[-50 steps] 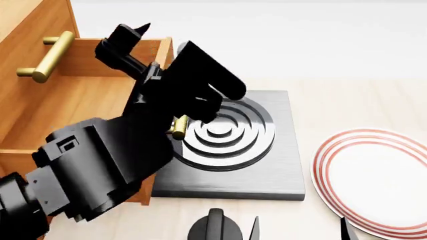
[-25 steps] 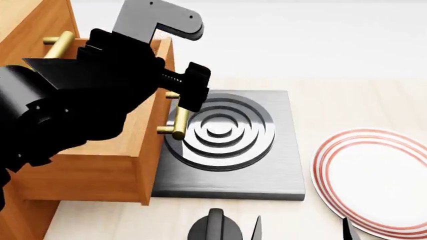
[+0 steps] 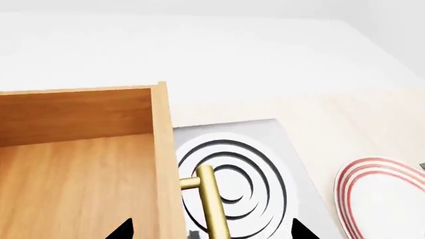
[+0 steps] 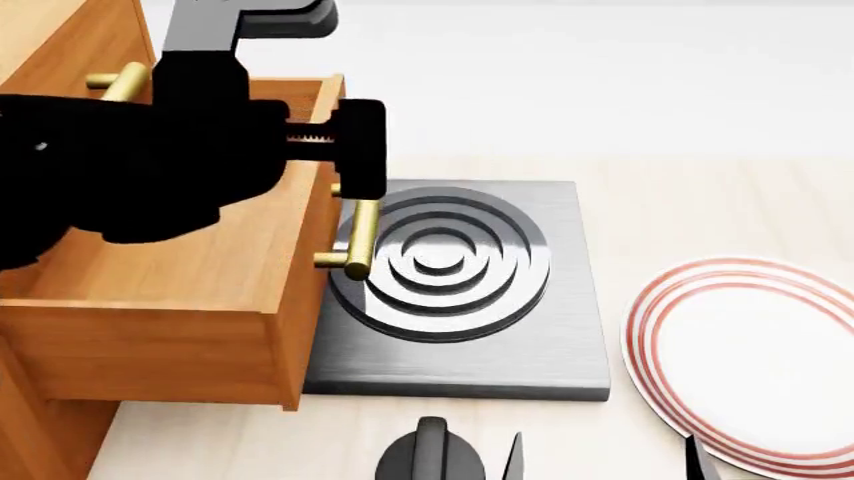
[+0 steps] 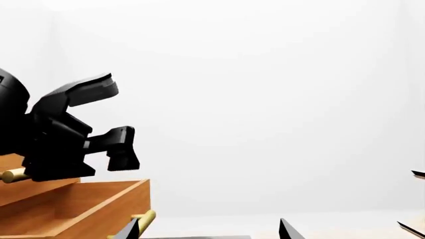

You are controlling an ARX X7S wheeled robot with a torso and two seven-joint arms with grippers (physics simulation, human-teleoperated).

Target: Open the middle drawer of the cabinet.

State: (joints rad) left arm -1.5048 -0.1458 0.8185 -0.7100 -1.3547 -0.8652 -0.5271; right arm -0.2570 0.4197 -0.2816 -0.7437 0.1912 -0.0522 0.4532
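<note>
Over stove: middle drawer (image 4: 174, 290) pulled out, brass handle | L jaws apart, empty | R unclear

The pulled-out middle drawer (image 4: 200, 300) juts over the dark ringed slab (image 4: 461, 290), its brass handle (image 4: 358, 238) overhanging it. The left end effector (image 4: 314, 90) hangs spread above. Right, the striped plate (image 4: 747, 360) occupies the counter (image 4: 694, 200); far counter lies bare.

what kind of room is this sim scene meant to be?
Probably a kitchen mock-up: a square cooktop with concentric burner rings and a red-rimmed plate sit on a pale wood counter, beside a wooden cabinet with its drawer pulled out. Background is blank white.
</note>
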